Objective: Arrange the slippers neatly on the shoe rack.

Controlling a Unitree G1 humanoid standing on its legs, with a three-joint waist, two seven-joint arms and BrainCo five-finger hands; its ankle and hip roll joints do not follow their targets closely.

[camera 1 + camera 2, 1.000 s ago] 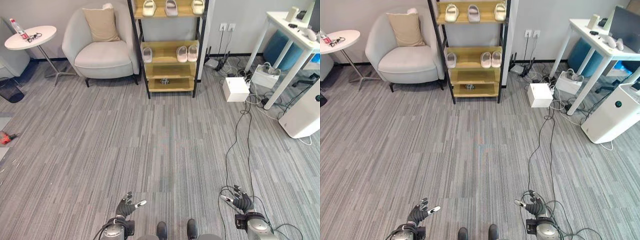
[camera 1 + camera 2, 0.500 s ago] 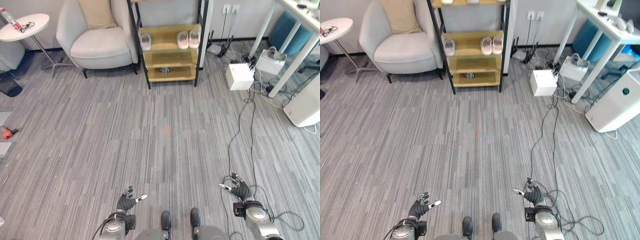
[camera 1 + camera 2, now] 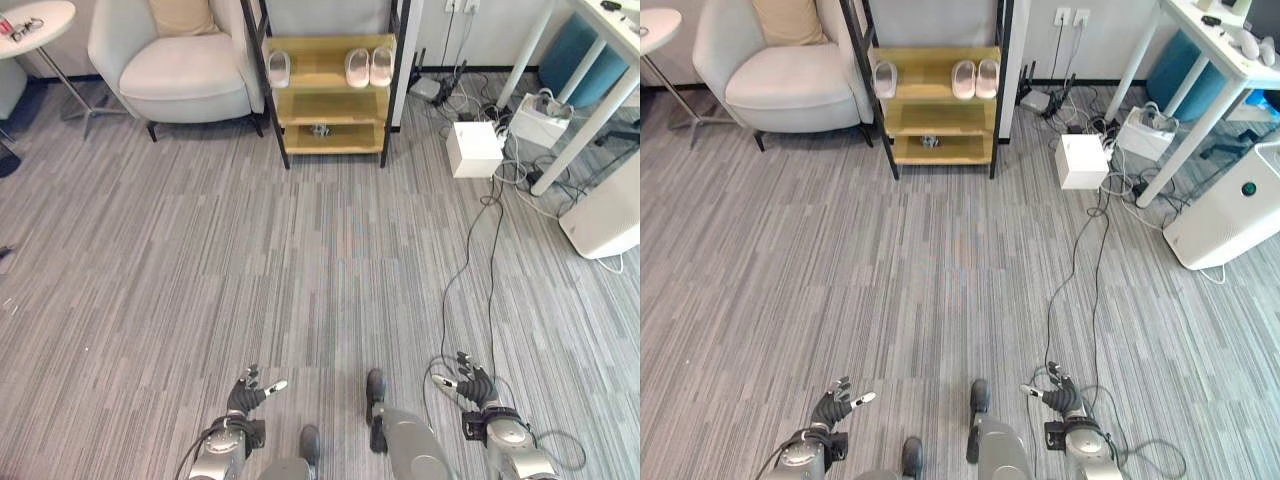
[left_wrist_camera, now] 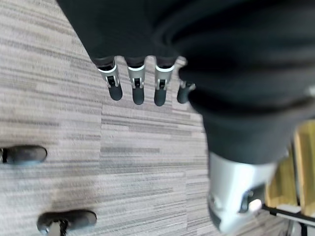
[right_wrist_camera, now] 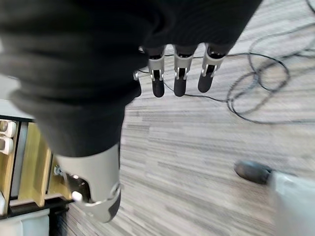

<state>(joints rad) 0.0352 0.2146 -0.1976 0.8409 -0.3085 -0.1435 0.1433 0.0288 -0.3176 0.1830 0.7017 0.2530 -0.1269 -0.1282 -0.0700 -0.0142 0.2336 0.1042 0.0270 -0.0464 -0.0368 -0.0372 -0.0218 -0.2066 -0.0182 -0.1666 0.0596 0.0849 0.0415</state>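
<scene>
Pale wood shelves in a black frame make up the shoe rack (image 3: 330,90), which stands against the far wall, well apart from the robot across a wide stretch of grey striped carpet (image 3: 250,260). On the shelf in view sit three light slippers: a single slipper (image 3: 279,68) toward the left end, and a pair of slippers (image 3: 369,66) side by side toward the right end, touching or nearly so. All three lie flat with their toes pointing away from the wall. A small dark object (image 3: 320,130) rests on the bottom shelf; I cannot tell what it is.

Down at the near edge, the left hand (image 3: 247,394) hangs low over the carpet with its fingers loosely spread and the thumb held out to the side, holding nothing. The right hand (image 3: 473,384) hangs the same way on the other side, fingers relaxed and apart, thumb out, also empty. Each wrist view shows straight fingers (image 4: 135,86) above the carpet.

Left of the rack stands a light grey armchair (image 3: 170,65) with a beige cushion (image 3: 180,14), and a round white side table (image 3: 30,20) beyond it. Right of the rack, a white box (image 3: 472,148) sits on the floor among loose cables, near a white desk (image 3: 590,60) and a white appliance (image 3: 610,215).
</scene>
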